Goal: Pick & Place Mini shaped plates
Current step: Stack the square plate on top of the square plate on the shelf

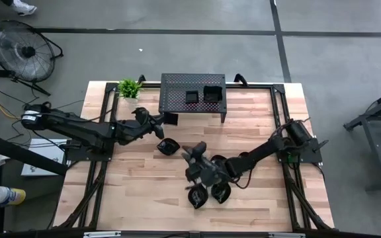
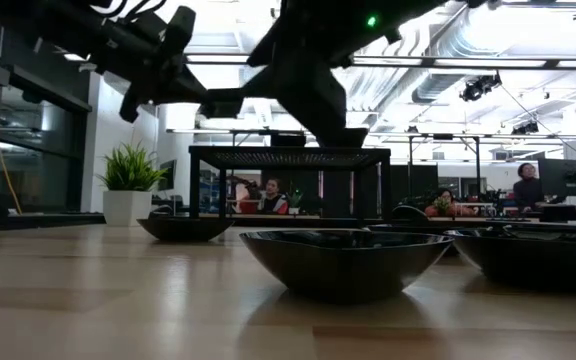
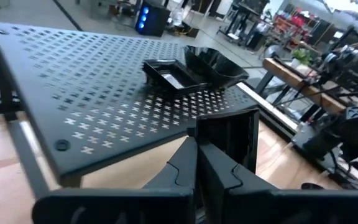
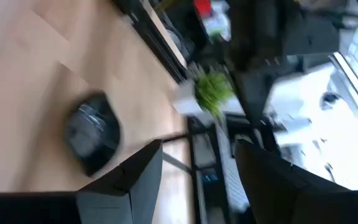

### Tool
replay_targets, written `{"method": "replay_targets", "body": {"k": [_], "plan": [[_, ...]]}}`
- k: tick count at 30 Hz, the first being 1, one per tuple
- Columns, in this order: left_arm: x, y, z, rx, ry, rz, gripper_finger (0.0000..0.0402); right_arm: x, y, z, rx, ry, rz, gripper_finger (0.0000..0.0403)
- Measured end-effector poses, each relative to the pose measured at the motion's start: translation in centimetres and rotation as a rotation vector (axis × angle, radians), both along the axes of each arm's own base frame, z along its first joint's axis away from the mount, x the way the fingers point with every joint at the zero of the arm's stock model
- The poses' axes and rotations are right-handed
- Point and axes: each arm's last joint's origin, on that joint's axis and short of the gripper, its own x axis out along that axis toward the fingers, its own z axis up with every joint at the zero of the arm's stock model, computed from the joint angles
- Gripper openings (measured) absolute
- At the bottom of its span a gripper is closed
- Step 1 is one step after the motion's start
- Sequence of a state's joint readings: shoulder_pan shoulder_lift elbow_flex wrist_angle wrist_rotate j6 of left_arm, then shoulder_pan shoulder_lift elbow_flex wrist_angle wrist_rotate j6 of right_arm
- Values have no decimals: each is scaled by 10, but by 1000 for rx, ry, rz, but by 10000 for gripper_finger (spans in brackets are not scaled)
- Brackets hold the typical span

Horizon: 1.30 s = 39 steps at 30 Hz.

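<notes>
A black perforated stand at the table's far middle carries two mini shaped plates, one square and one roundish. My left gripper is just off the stand's near left corner, shut on a square black plate. Four more plates rest on their bottoms on the wood: one near the table's middle, one partly hidden beneath my right arm, and two toward the near edge. My right gripper hovers open between them, touching nothing. Its wrist view shows the middle plate ahead. My left gripper pinches the square plate by its edge between the two shut fingers. The fingers reach almost level from the table's left. The plate stands on edge beyond the fingertips, lifted clear of the table and beside the stand's top.
A small potted plant stands at the far left corner beside the stand. Dark frame rails run along the table's sides. Bare wood lies on the near left. People sit at desks in the room behind.
</notes>
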<state>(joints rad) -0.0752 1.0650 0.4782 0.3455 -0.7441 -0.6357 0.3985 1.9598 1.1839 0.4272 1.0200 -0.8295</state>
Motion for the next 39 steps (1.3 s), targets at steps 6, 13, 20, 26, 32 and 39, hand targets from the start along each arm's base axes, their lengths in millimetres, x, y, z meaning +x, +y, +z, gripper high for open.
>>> {"method": "replay_targets", "body": {"k": [6,13,20,26,32,39], "plan": [[11,-4,-4,16,-26,-25,1,8,-20,0,-71,73,26,197],[13,-4,-7,14,-21,-40,1,14,-39,0,-127,129,26,197],[13,-4,-7,23,-8,-35,1,17,-43,2,-151,122,44,197],[13,-4,-7,47,9,-23,1,24,-45,-17,-230,171,44,197],[12,-4,-7,64,23,-23,1,39,-52,-31,-272,191,-24,197],[12,-3,-9,69,49,-10,1,59,-60,-26,-296,180,-103,197]]}}
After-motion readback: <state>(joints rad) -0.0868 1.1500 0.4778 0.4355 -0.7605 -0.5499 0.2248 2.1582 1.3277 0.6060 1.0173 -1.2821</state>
